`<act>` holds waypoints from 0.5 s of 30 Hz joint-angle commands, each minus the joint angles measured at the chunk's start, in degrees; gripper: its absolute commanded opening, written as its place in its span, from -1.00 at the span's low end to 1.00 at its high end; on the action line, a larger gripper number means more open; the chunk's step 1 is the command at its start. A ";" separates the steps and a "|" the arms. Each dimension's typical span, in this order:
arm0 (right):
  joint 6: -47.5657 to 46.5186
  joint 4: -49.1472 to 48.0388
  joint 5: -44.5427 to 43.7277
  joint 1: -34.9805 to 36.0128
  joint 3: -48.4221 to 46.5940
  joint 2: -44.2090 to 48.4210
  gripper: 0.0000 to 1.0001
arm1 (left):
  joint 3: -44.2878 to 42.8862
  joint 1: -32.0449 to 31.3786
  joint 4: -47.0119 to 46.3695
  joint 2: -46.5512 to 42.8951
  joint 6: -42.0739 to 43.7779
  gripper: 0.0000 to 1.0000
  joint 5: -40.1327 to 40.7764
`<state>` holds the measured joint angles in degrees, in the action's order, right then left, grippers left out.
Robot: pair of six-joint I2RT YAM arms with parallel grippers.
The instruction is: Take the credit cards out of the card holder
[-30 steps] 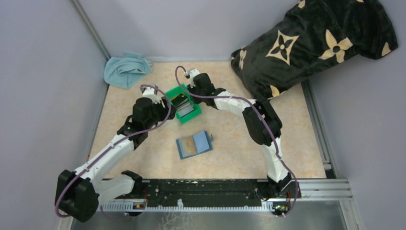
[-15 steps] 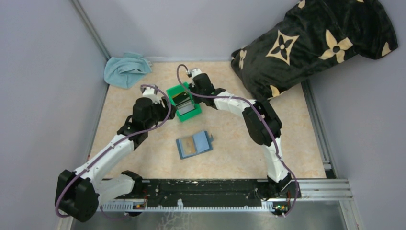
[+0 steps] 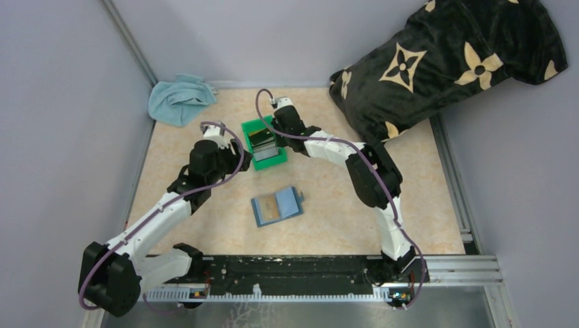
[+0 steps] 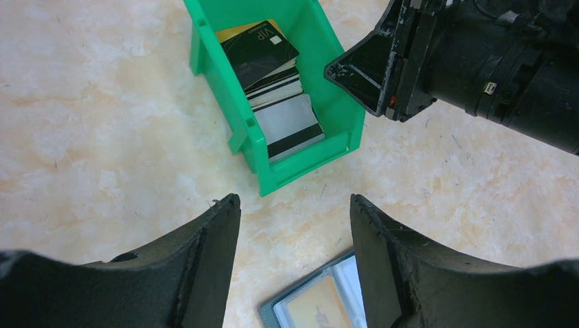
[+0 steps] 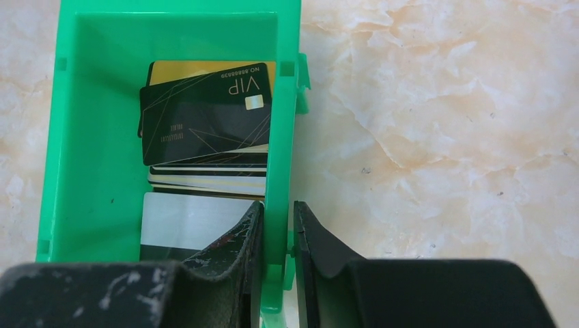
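Pale marbled tabletop (image 3: 341,205) between grey walls: toward my side of it the small teal-blue folding card holder (image 3: 290,201) lies open and flat, with no credit card showing in its slot. Farther out sits the green plastic bin (image 4: 293,174), holding a loose stack of credit cards with a black VIP card (image 5: 205,123) on top. My right gripper (image 5: 276,212) is pinched onto the bin's side wall. My left gripper (image 4: 295,205) hangs empty, fingers apart, above bare table between bin and holder. I judge no card is left in the holder. I'd keep the bin level, drop the left fingers onto that card's exposed edge, and draw it along the slot so the holder doesn't lift.
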<state>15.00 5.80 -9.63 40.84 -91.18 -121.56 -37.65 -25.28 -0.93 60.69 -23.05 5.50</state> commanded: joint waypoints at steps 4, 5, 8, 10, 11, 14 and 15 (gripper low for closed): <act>1.43 -4.37 -0.33 0.56 1.83 8.67 -0.28 | 1.14 -0.03 -1.24 -1.00 -0.92 0.33 -0.24; 1.23 -4.46 0.08 0.53 2.11 9.32 -0.19 | 1.24 -0.03 -1.36 -1.05 -1.01 0.33 -0.27; 0.49 -5.78 1.40 0.56 3.72 11.57 -0.03 | 1.65 -0.03 -2.06 -0.83 -1.22 0.32 -0.53; -0.02 -6.61 1.57 0.51 4.88 13.21 0.05 | 1.79 -0.03 -2.19 -0.60 -1.29 0.32 -0.94; -0.12 -6.56 1.22 0.54 5.37 14.03 0.06 | 1.87 -0.01 -2.19 -0.57 -1.42 0.31 -1.20; -0.30 -7.10 0.25 0.56 8.90 17.41 0.07 | 2.49 -0.05 -2.13 -0.77 -2.41 0.32 -1.74; -0.45 -8.02 0.16 0.56 11.11 19.11 0.07 | 2.88 -0.09 -2.26 -0.93 -2.84 0.32 -2.41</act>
<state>15.44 1.93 -8.84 40.84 -84.38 -109.67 -36.14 -25.28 -1.54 60.69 -24.34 4.91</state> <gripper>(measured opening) 0.532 0.659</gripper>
